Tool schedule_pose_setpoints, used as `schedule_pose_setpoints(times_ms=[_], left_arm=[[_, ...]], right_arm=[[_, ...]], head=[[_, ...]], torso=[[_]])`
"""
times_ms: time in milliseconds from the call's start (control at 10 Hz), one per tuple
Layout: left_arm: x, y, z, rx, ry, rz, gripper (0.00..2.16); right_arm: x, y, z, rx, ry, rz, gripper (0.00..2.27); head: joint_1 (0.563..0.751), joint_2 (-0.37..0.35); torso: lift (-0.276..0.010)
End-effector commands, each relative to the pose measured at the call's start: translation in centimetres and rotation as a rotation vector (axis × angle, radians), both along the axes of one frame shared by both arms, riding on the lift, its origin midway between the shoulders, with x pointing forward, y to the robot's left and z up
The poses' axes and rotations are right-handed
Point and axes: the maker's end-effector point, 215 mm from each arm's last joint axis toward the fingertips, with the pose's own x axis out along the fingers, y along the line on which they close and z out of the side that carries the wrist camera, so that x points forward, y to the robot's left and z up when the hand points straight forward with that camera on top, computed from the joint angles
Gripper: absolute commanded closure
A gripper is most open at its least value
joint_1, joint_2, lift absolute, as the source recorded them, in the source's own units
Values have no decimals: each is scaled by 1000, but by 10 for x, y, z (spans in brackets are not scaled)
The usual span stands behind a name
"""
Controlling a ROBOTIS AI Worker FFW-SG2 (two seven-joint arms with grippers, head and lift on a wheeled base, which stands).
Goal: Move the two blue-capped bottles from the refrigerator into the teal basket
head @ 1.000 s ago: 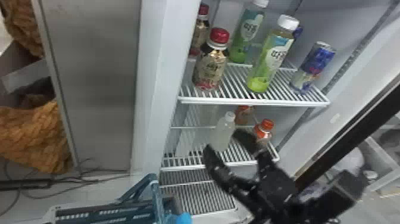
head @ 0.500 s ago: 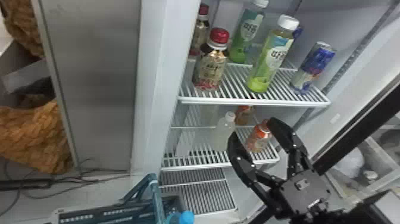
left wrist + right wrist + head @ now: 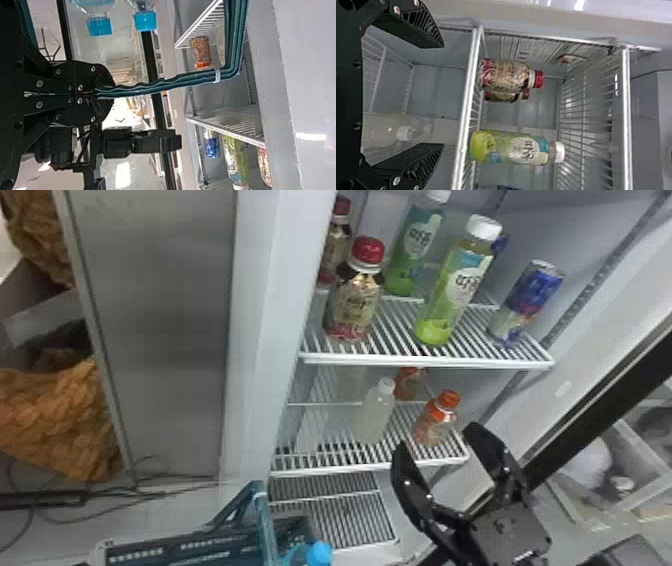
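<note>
The upper shelf [image 3: 425,362] stood inside the open refrigerator. Below it and to its left was the teal basket [image 3: 267,520], with a blue-capped bottle [image 3: 319,554] at the basket's right end. In the left wrist view, two blue caps [image 3: 99,26] [image 3: 145,21] showed on bottles standing upright, farther from the upper shelf than the basket's handle [image 3: 190,79] was; whether both bottles were fully inside the basket, I could not tell. The left end effector [image 3: 105,94] was closed around that handle, its fingers narrow and pinching it.

The right end effector [image 3: 436,440] was below the upper shelf, toward its right end, with its two fingers spread wide. It was near the orange-capped bottle [image 3: 435,422] but apart from it. That bottle stood under the upper shelf, to the right of a pale bottle [image 3: 374,415], with another orange bottle [image 3: 410,382] behind.

On the upper shelf itself, two red-capped bottles [image 3: 352,305] [image 3: 335,247] stood at the left, two green bottles [image 3: 452,292] [image 3: 412,250] toward the middle, and a blue can [image 3: 530,300] at the right. Well to the left of the upper shelf lay an orange woven piece [image 3: 60,420], near dark cables [image 3: 145,493].
</note>
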Motion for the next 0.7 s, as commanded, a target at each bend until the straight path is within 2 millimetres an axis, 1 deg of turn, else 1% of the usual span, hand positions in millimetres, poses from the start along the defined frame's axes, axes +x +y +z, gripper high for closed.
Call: schedule_pose_setpoints(times_ms=[0,200,600], left_arm=[[0,0,0,1,0,-1,1159],[-1,-1,-1,2,0,-2,1159],[0,-1,1,0,-2,-3,1159]], right_arm=[[0,-6,-14,21,11,-12,91],[1,-9,-22,41,20,-17,90],[1,-9,-24,45,23,-19,98]], head=[[695,-350],[695,-350],[695,-350]], torso=[[-165],[-165],[-165]])
